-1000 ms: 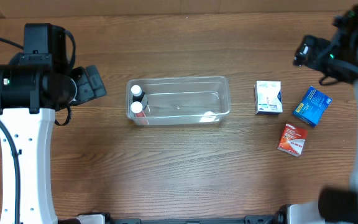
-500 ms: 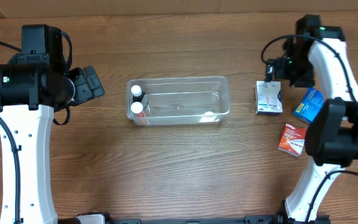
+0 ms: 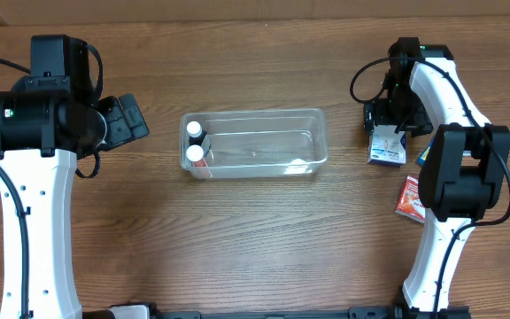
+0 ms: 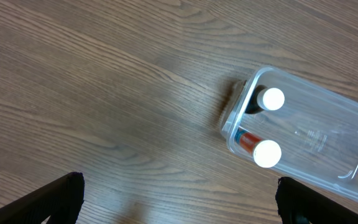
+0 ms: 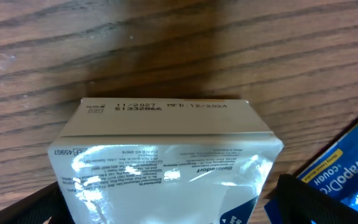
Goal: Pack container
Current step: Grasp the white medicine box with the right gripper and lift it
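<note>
The container (image 3: 255, 142) is a clear plastic tub at the table's middle, with two white-capped bottles (image 3: 195, 142) standing at its left end. It also shows in the left wrist view (image 4: 319, 146). My left gripper (image 3: 127, 120) is open and empty above bare wood, left of the tub (image 4: 179, 208). My right gripper (image 3: 383, 124) is low over a white cardboard box (image 3: 386, 152), right of the tub. In the right wrist view the open fingers (image 5: 173, 208) straddle the white box (image 5: 166, 149), one on each side.
A blue box (image 5: 347, 165) lies just right of the white box. A red box (image 3: 410, 197) lies nearer the front, partly under my right arm. Nothing lies at the tub's right end.
My right arm has swung in from the far right and come down over the white box. The left arm, the tub and the boxes have not moved.
</note>
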